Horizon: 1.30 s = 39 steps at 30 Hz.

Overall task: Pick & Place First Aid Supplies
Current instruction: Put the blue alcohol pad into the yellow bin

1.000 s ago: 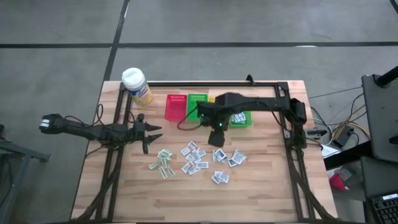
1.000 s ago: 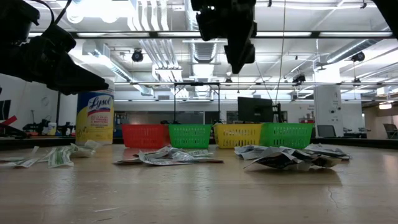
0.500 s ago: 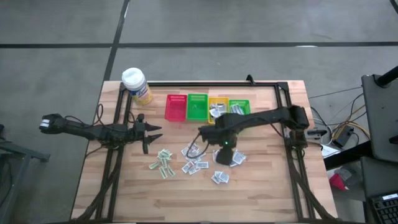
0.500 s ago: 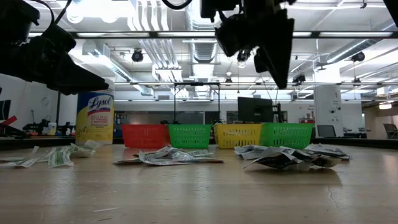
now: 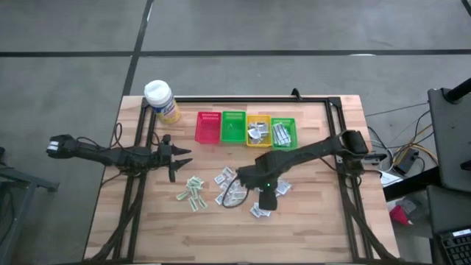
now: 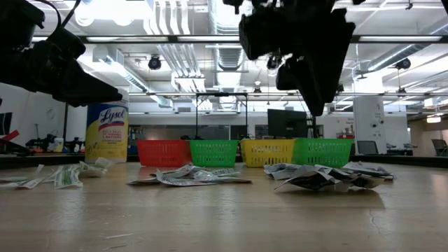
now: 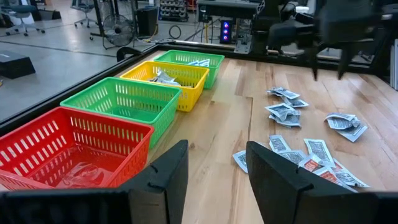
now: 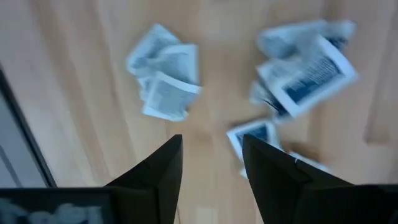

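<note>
The right pincer (image 5: pixel 266 193) hangs over the wooden surface (image 5: pixel 309 228) with its fingers apart and nothing between them, directly above the loose first aid packets (image 5: pixel 237 187). In its wrist view one small packet (image 8: pixel 255 136) lies just ahead of the gap between the fingers, a folded cluster (image 8: pixel 163 70) beyond to one side and a larger packet (image 8: pixel 308 68) to the other. So the target lies straight below and slightly forward; its long axis seems to run askew to the finger line, though the blur makes that unsure. This arm is far nearer the pile than the left pincer (image 5: pixel 181 157), which waits, empty and open, at the left edge of the surface, well apart from the packets. Loose packets number roughly a dozen and a half, in a green-printed group (image 5: pixel 193 193) and a grey-blue spread. Farther back stand four baskets in a row: red (image 5: pixel 207 126), green (image 5: pixel 234 126), yellow (image 5: pixel 258 130) and a second green (image 5: pixel 284 132), the last two already holding packets. One yellow bottle (image 5: pixel 162 101) stands at the far left corner.
</note>
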Available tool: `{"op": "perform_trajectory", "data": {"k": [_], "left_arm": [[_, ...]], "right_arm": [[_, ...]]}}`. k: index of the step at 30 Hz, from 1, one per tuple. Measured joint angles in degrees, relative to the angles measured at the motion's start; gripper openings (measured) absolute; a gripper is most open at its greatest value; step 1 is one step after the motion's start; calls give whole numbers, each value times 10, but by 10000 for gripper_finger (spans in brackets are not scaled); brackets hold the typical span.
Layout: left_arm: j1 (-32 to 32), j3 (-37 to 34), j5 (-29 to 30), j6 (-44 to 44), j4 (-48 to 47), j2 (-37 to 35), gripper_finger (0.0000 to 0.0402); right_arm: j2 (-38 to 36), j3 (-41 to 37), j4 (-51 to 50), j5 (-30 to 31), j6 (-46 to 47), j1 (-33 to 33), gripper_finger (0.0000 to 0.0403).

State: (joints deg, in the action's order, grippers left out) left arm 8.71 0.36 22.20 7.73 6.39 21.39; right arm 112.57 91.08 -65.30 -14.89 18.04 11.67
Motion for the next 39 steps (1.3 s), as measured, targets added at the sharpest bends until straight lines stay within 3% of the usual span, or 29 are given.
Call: {"op": "perform_trajectory", "data": {"k": [16, 23, 39], "left_arm": [[0, 0, 0, 0, 0, 0, 158], [0, 0, 0, 0, 0, 0, 158], [0, 0, 0, 0, 0, 0, 158]], "right_arm": [[0, -32, 126, 1, 10, 95, 137], [0, -45, 137, 12, 10, 118, 132], [0, -68, 151, 31, 151, 123, 185]]}}
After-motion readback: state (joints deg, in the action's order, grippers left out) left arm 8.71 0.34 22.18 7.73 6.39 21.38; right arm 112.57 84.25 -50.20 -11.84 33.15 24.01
